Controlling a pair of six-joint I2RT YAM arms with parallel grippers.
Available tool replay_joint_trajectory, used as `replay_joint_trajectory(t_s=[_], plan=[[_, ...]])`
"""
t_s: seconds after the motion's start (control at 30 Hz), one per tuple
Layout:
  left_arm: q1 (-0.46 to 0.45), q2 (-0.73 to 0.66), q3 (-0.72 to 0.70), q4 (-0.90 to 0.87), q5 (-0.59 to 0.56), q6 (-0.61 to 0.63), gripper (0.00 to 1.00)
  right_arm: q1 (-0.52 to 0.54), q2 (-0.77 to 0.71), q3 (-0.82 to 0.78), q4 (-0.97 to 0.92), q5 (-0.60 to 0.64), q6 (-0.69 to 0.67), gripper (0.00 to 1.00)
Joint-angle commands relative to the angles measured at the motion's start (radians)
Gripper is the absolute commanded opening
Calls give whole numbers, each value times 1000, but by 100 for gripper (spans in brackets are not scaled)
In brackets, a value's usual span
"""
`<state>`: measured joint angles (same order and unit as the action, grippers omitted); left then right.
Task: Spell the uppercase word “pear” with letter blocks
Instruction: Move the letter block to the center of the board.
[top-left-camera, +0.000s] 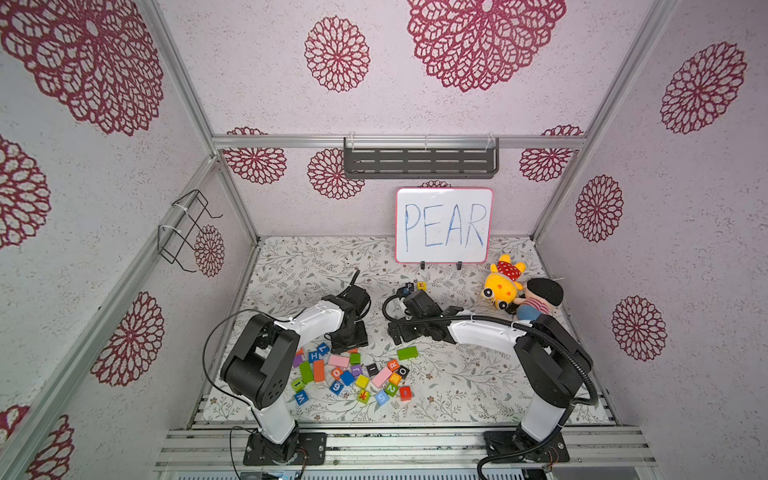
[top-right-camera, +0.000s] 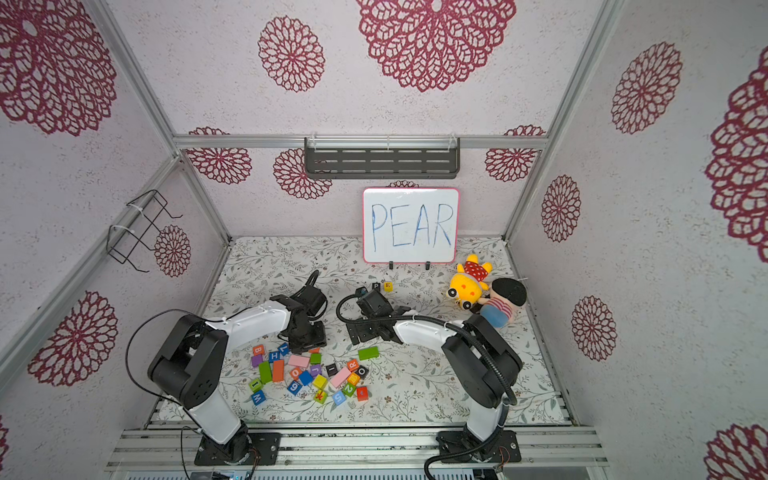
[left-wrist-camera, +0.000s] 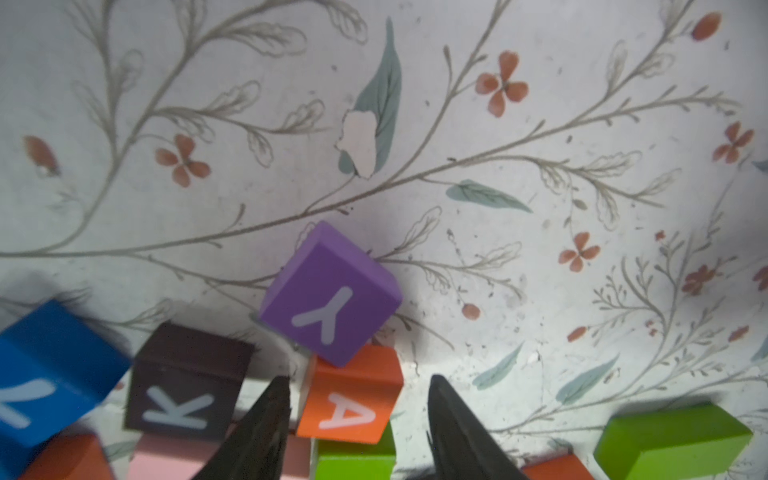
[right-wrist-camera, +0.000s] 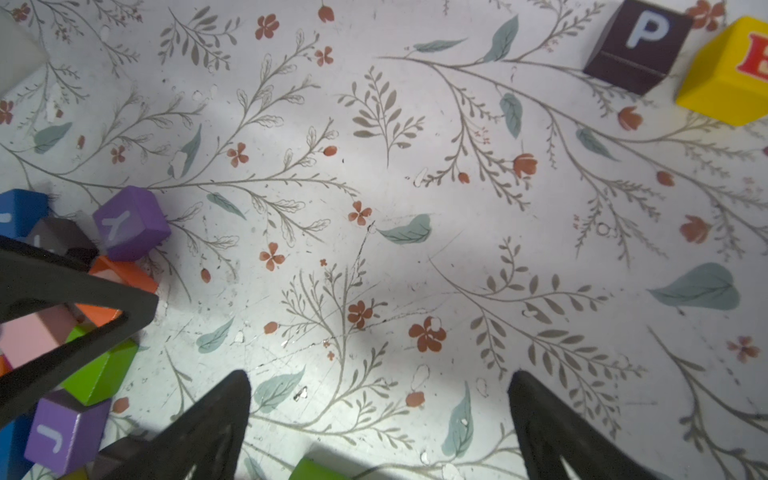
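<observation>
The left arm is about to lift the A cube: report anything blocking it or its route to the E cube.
Nothing separates the left end effector from the orange A cube; a purple Y cube appears to lean on it. The right arm lies across the route to the E cube.

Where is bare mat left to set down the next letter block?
Bare mat lies beside the E block, between it and the plush toys, before the whiteboard. The stretch between the P block and the block pile is taken up by the right gripper. The pile itself is crowded.
</observation>
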<state>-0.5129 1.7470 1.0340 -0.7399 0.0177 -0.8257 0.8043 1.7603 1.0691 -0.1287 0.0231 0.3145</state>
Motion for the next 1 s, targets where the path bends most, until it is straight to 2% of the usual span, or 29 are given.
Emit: replay_joint_trajectory(t_s=[0.0, 0.23, 0.47, 0.6, 0.8, 0.97], plan=[[-9, 21, 23, -7, -27, 4, 51, 6, -37, -3, 9, 23, -3, 99], [-18, 44, 50, -18, -26, -1, 41, 4, -40, -16, 15, 34, 0, 99], [-39, 100, 123, -21, 2, -18, 39, -5, -89, -75, 37, 60, 12, 99], [-47, 169, 208, -31, 23, -24, 29, -21, -125, -119, 57, 69, 19, 99], [-46, 296, 356, -93, -14, -13, 27, -48, -179, -181, 83, 72, 29, 99], [-27, 388, 490, -140, -52, 3, 31, -72, -210, -223, 109, 59, 31, 99]])
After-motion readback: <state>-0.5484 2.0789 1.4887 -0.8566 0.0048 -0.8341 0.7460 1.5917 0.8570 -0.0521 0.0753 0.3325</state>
